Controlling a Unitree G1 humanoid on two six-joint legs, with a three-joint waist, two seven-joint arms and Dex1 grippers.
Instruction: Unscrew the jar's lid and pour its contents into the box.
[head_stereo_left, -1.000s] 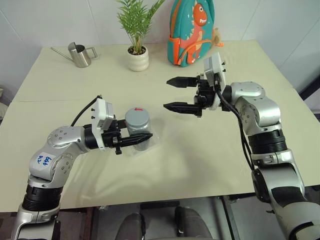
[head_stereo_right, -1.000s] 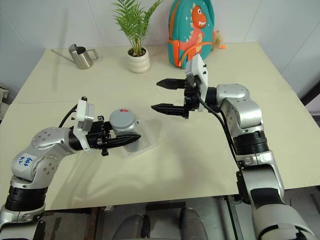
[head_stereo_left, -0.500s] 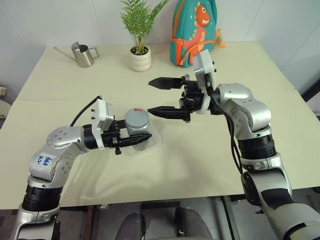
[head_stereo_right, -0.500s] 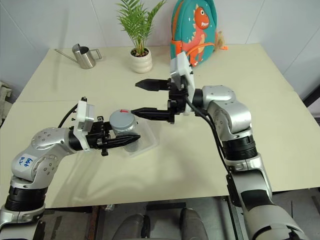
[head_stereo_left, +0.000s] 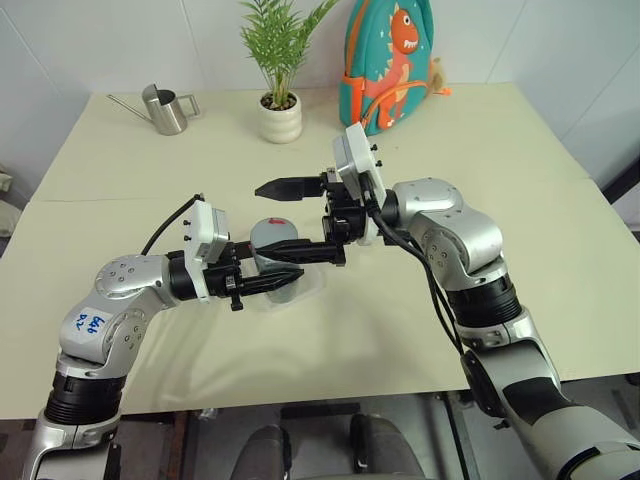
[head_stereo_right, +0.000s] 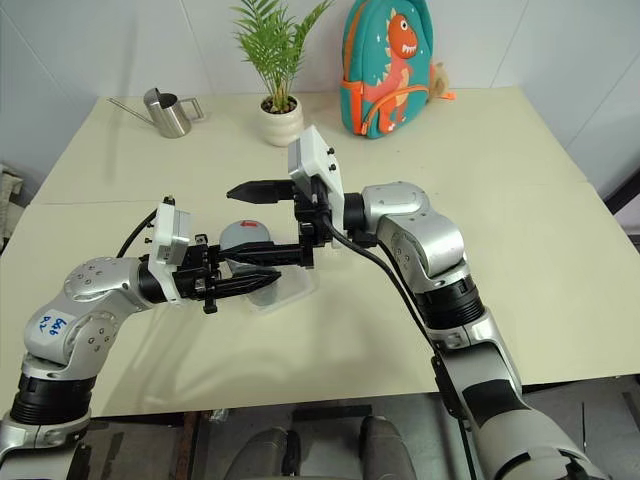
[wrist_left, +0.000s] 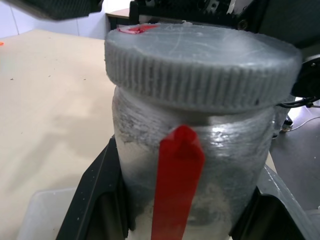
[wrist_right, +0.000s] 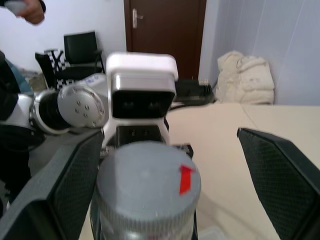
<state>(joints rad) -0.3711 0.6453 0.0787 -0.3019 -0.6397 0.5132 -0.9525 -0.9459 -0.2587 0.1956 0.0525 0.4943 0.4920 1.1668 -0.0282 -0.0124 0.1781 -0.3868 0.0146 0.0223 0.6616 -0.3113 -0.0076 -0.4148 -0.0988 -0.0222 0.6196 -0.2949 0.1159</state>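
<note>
The jar (head_stereo_left: 274, 266), a small clear cylinder, stands upright over the clear box (head_stereo_left: 312, 284), with my left gripper (head_stereo_left: 272, 270) shut on its body. Its grey lid (wrist_right: 147, 186) with the red mark is on top. My right gripper (head_stereo_left: 262, 220) is open and points level across the lid. One finger (wrist_right: 65, 192) and the other finger (wrist_right: 280, 175) stand on either side of the lid, apart from it. A red strip (wrist_left: 177, 185) runs down the jar wall. I cannot make out the contents through the cloudy wall.
At the back of the table (head_stereo_left: 120, 200) stand a steel watering can (head_stereo_left: 165, 108), a potted plant (head_stereo_left: 279, 112) and a dinosaur backpack (head_stereo_left: 395, 65). A person's hand (wrist_right: 30, 11) is visible far off in the room, in the right wrist view.
My right gripper has swung left from the table's middle until its open fingers straddle the lid. The left gripper and jar have kept still.
</note>
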